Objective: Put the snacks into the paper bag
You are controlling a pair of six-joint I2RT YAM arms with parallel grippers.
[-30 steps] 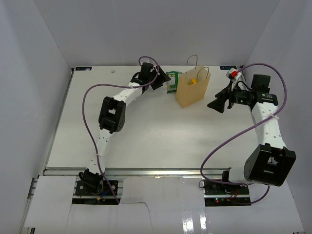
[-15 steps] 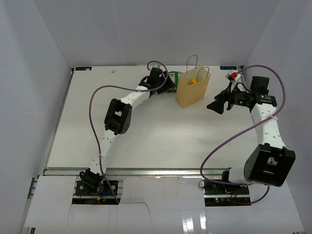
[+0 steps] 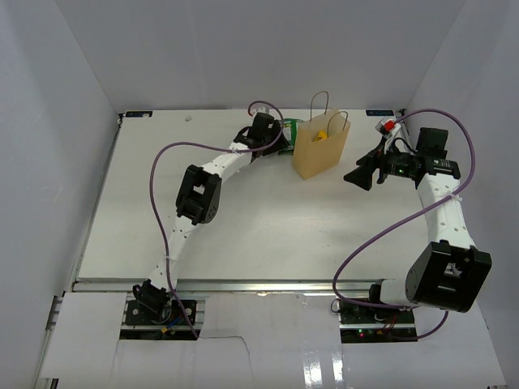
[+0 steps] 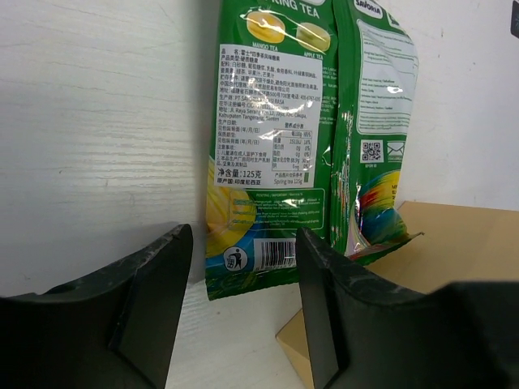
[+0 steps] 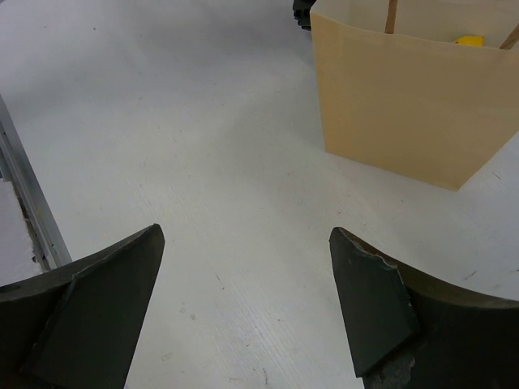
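Grippers: left gripper (image 4: 242,247) fingers apart, straddling the near end of the green pouch (image 4: 272,154), contact unclear | right gripper (image 5: 247,239) wide apart, holding nothing, facing the paper bag (image 3: 322,151) | pouch flat on white table (image 3: 243,219), against the bag's left side | yellow packet (image 3: 320,134) inside bag | white walls (image 3: 203,49) around.

left gripper (image 4: 243,239) and right gripper (image 5: 245,239) both far forward, facing each other, jaws parted
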